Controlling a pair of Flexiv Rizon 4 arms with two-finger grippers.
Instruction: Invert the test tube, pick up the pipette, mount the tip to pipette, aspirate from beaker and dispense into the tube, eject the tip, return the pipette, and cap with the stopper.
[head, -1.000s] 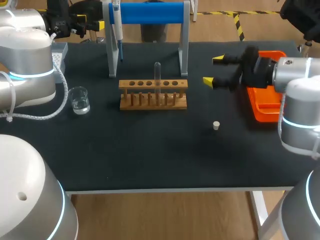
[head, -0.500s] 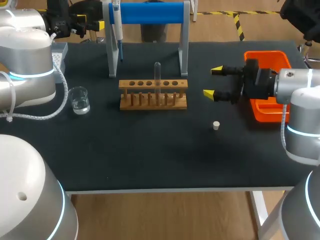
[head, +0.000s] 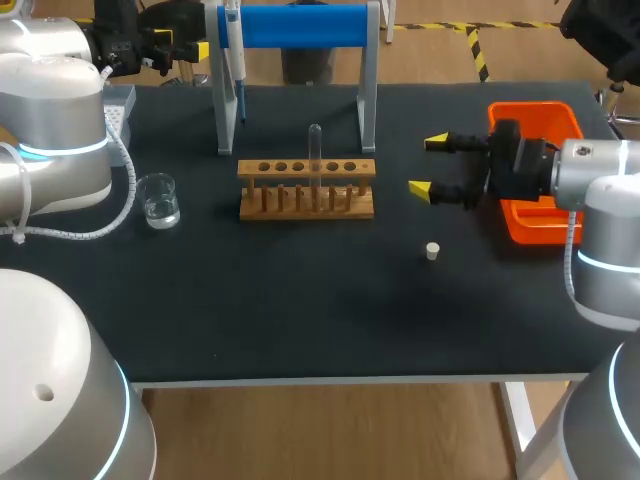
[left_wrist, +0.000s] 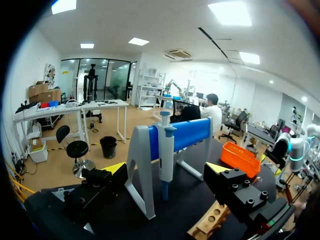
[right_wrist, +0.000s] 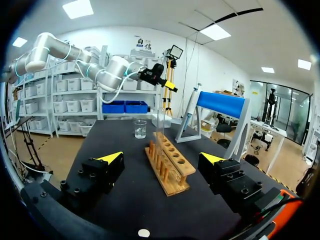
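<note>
The black table (head: 300, 320) fills most of the head view. The left arm (head: 50, 130) is seen at the left edge, and part of a grey box (head: 119, 104) is hidden behind it. The right arm (head: 600, 220) comes in from the right and covers part of the orange tray (head: 530, 112).

The blue stand (head: 300, 25) is set at the top middle, and its top is cut off by the frame. The wooden rack (head: 306, 190) is placed just below it.

The left gripper (left_wrist: 166, 167) is held with its jaws wide apart, and the pipette (left_wrist: 165, 150) hangs on the stand ahead of it, untouched. The right gripper (head: 428, 165) is also spread wide, right of the rack and apart from it.

The beaker (head: 159, 200) with some water is seen left of the rack. The test tube (head: 315, 150) stands upright in the rack; which end is up cannot be told. The white stopper (head: 432, 251) lies alone, lower right of the rack. Print on the pipette is too small to be read.
</note>
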